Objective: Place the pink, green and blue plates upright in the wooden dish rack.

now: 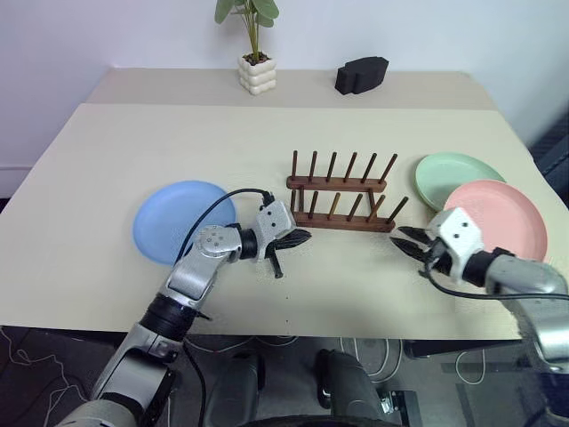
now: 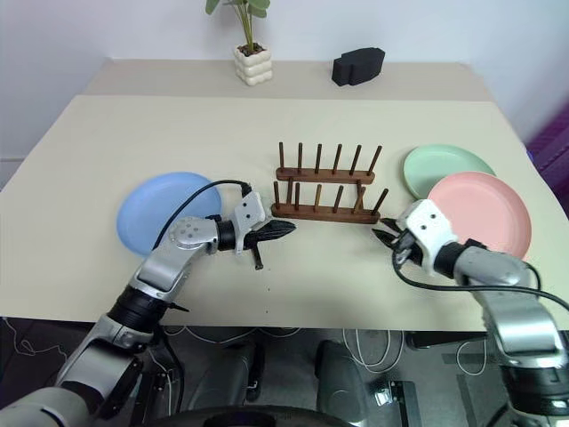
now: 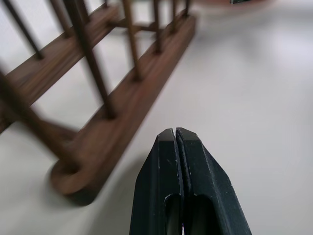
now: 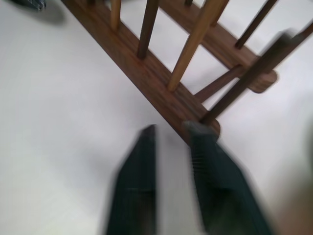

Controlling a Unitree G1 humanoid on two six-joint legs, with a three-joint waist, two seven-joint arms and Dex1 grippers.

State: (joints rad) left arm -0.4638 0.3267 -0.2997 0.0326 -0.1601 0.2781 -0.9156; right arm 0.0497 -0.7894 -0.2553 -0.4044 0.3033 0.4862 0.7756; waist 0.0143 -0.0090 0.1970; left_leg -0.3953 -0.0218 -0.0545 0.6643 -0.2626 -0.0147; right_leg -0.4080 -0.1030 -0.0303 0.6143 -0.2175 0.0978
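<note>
The wooden dish rack (image 1: 342,200) stands empty at the middle of the table, its pegs upright. Flat on the table to its left lies the blue plate (image 1: 178,221). The green plate (image 1: 456,173) lies flat to the right of the rack, and the pink plate (image 1: 498,213) overlaps its near edge. My left gripper (image 1: 298,238) is shut on nothing, its tips just off the rack's near left end (image 3: 78,171). At the rack's near right end (image 4: 195,117) my right gripper (image 4: 171,129) is open, with nothing between its fingers.
A potted plant (image 1: 257,73) and a black blocky object (image 1: 361,74) stand at the back of the table. The table's front edge (image 1: 267,329) runs just below both arms. A cable loops over the left wrist above the blue plate.
</note>
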